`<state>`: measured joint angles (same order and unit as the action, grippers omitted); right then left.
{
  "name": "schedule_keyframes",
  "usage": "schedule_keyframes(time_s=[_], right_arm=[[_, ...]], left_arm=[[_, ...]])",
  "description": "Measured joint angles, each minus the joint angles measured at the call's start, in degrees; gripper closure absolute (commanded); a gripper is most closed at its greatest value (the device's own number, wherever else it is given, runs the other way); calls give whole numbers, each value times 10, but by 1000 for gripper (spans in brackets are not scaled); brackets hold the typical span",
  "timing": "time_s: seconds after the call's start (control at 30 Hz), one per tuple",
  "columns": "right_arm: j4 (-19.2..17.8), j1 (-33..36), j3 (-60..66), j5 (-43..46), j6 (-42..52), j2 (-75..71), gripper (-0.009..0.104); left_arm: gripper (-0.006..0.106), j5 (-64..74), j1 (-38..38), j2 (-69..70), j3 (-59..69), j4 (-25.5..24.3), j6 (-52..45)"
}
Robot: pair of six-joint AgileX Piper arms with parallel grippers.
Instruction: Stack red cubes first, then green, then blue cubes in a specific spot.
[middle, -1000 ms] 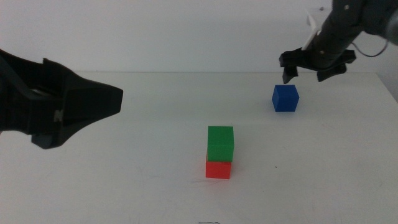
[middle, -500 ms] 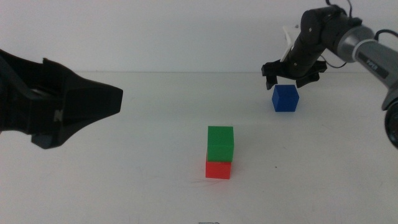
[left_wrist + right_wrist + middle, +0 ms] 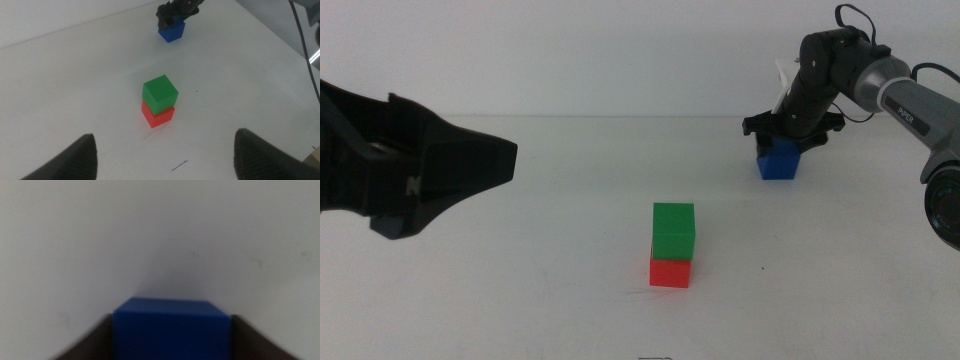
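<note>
The right claw (image 3: 790,133) was down over the blue cube (image 3: 779,164), jaws open on each side of it, far behind the green cube (image 3: 673,232) sitting on the red cube (image 3: 670,272). The left claw (image 3: 162,150) waited wide open.

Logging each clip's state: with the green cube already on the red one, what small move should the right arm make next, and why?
Probably close the right pincer on the blue cube. In the right wrist view the cube sits between the open jaws, on the table, not yet gripped. The green cube rests on the red cube, so blue is the only one left. The left pincer waits, open.
</note>
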<state>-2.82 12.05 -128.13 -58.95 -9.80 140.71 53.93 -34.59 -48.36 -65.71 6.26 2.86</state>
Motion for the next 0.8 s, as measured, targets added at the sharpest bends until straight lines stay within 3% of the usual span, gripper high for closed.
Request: schedule_keyframes(time_s=[0.07,0.3,0.47,0.63,0.8], right_arm=[[0,0,-3,-16,3,0,96],[4,0,31,-41,38,-47,96],[-5,1,224,50,15,-194,96],[-45,32,470,154,-66,-389,96],[-116,89,522,124,-199,-517,96]], left_arm=[[7,0,0,0,0,0,0],[7,0,0,0,0,0,0],[7,0,0,0,0,0,0],[7,0,0,-1,0,0,0],[7,0,0,-1,0,0,0]])
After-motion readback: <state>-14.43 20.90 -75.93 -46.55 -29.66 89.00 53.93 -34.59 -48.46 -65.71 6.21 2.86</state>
